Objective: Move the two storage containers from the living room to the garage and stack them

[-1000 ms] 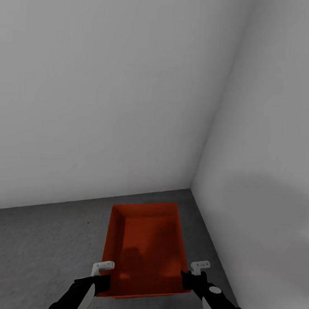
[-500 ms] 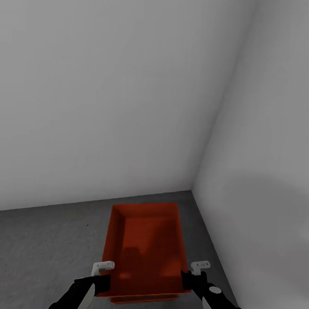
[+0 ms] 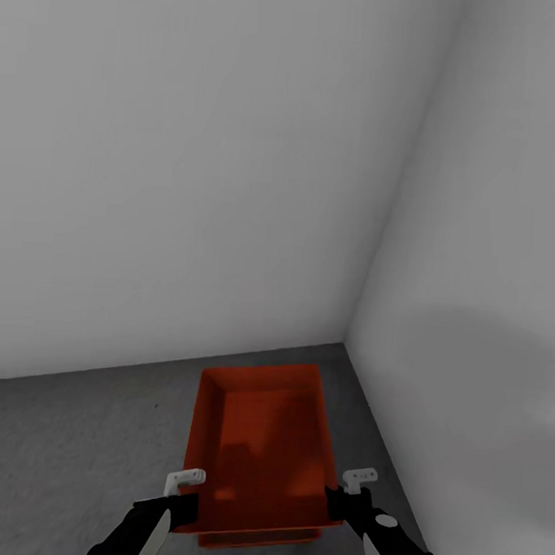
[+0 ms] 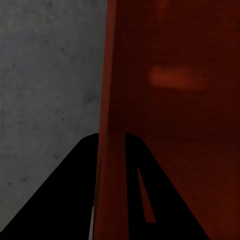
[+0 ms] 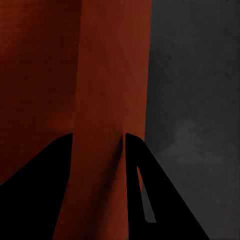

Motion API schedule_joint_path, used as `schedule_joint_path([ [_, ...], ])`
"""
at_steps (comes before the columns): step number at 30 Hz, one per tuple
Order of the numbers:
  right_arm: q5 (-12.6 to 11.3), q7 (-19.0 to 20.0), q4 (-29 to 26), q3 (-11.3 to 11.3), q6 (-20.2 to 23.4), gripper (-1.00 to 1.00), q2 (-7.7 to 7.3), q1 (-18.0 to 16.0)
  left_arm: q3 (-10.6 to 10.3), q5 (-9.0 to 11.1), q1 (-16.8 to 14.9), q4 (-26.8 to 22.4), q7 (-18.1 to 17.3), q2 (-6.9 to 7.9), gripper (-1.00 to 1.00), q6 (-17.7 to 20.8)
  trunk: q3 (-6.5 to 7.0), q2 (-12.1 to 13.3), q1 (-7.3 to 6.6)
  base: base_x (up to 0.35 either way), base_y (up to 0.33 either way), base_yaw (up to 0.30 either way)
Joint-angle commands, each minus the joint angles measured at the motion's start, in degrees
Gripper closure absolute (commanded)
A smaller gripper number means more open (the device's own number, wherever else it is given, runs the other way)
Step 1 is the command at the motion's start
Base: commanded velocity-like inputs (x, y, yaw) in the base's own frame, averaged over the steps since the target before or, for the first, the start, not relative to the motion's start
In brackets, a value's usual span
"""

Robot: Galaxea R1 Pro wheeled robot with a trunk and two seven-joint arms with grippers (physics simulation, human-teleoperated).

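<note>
Orange-red bin [image 3: 260, 451] is clamped at both side walls by left end effector [image 3: 186, 500] and right end effector [image 3: 339, 499]; lower evenly, squarely onto the other bin.

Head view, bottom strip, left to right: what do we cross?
Grey floor → left tool clamped on the container's left wall → orange-red container → right tool clamped on its right wall → white side wall.
</note>
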Motion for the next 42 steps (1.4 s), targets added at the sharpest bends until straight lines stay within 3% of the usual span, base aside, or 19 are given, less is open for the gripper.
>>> schedule_joint_path([
  [1,-0.65,1.80,0.20,1.69,-0.23,1.00,-0.10,0.01,0.43,-1.32,-0.06,-1.76,1.51,0.74,1.00,-1.96,-0.05,-0.03,-0.01,-0.134,0.000,0.000],
  [42,-0.65,1.80,0.20,1.69,-0.23,1.00,-0.09,0.01,0.43,-1.22,-0.05,-1.76,1.51,0.86,1.00,-1.98,-0.05,-0.03,-0.01,-0.009,0.000,0.008],
])
